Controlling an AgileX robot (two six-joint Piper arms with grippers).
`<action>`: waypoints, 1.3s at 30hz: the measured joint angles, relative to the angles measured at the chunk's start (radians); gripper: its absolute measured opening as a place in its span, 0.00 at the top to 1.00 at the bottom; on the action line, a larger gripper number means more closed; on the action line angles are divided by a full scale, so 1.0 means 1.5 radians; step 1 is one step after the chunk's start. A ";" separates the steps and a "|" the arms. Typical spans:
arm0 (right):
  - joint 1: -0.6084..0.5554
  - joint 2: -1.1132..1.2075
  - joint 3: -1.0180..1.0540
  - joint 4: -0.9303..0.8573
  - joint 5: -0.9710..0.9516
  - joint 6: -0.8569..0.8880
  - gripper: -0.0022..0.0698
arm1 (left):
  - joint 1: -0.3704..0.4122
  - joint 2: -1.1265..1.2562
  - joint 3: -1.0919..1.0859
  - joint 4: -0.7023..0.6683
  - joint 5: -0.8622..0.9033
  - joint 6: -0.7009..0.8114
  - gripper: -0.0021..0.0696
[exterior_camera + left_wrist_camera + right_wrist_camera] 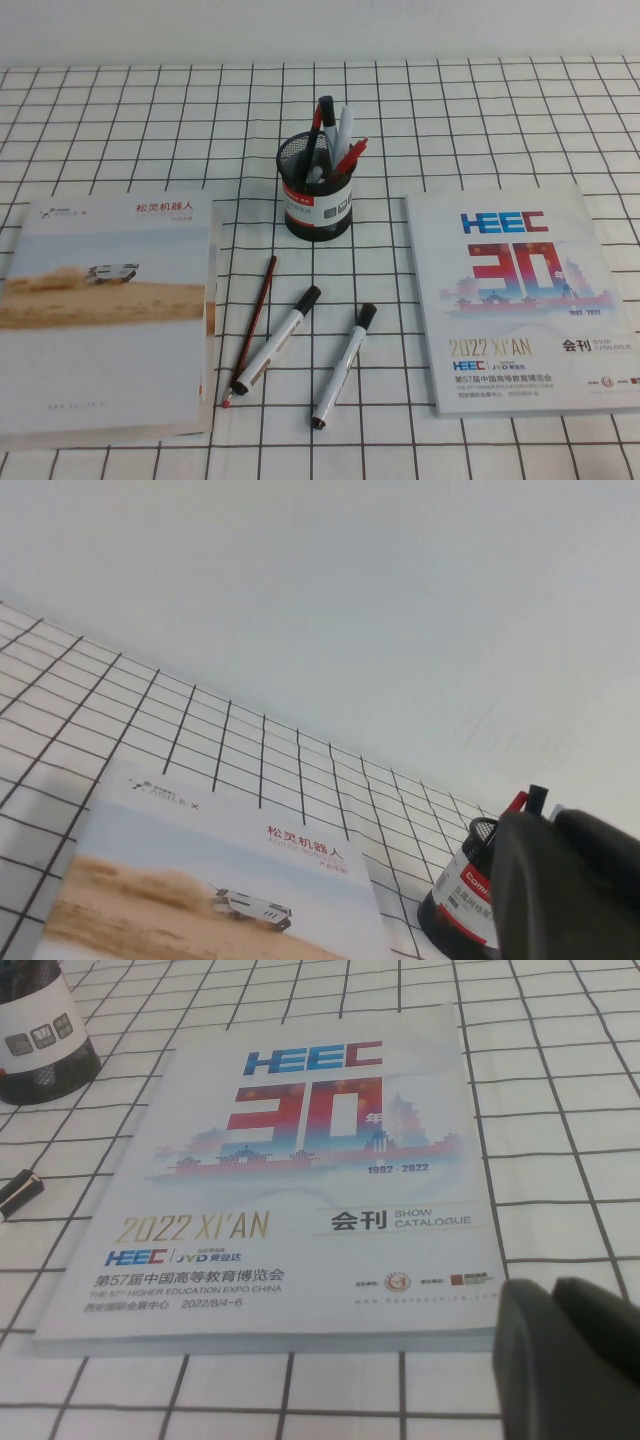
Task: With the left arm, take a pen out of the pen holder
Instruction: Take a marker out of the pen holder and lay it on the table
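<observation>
**Cam set-up: 3 views, 1 high + 2 wrist**

High: raised on robot's side, angled down, mid-range. It takes in the gridded table w/ pen holder centre, robot booklet left and HEEC catalogue right. L wrist: low and close, faces across the booklet to the far wall, w/ the left gripper dark in the frame corner beside the holder. It shares booklet + holder w/ high. R wrist: close, tilted down on the catalogue, w/ the right gripper by its near edge. It shares catalogue, holder base and a marker cap, prob. the right-hand marker's, w/ high.
</observation>
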 joint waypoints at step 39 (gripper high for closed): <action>0.000 0.000 0.000 0.000 0.000 0.000 0.99 | -0.346 0.824 -0.302 0.083 -0.366 0.245 0.97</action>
